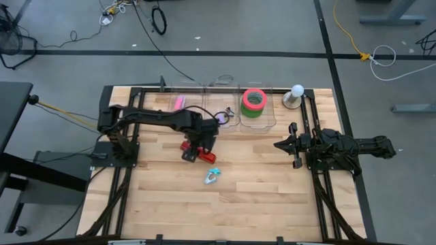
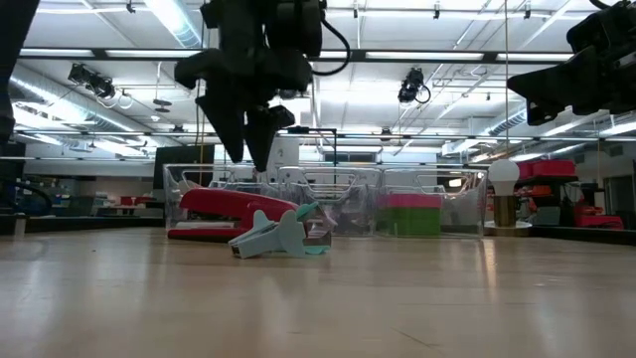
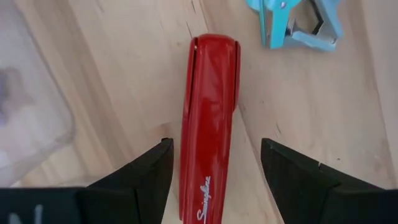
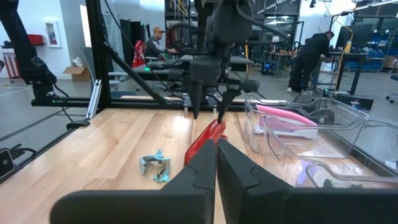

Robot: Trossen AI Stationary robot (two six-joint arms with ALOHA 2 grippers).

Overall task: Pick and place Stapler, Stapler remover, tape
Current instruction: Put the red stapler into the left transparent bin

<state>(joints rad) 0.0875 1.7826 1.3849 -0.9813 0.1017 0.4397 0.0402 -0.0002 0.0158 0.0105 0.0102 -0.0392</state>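
Left gripper [image 3: 211, 180] poised over the red stapler [image 3: 210, 118] near the table's middle, fingers [image 3: 140, 177] spread wide either side, gripping nothing; teal staple remover [image 1: 212, 176] just beside on the wood; tape [image 1: 253, 102] stacked in the clear bin [image 1: 269, 122]; right gripper [image 4: 216, 168] parked at the right edge, closed and empty. Risks: off-centre closing, skewing the slick stapler; low descent, nudging the remover.

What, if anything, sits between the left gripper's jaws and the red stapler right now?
Nothing visible does. The left gripper hangs open directly over the red stapler, one jaw on each side of its body. The teal staple remover lies beyond the stapler's far end, clear of the jaws.
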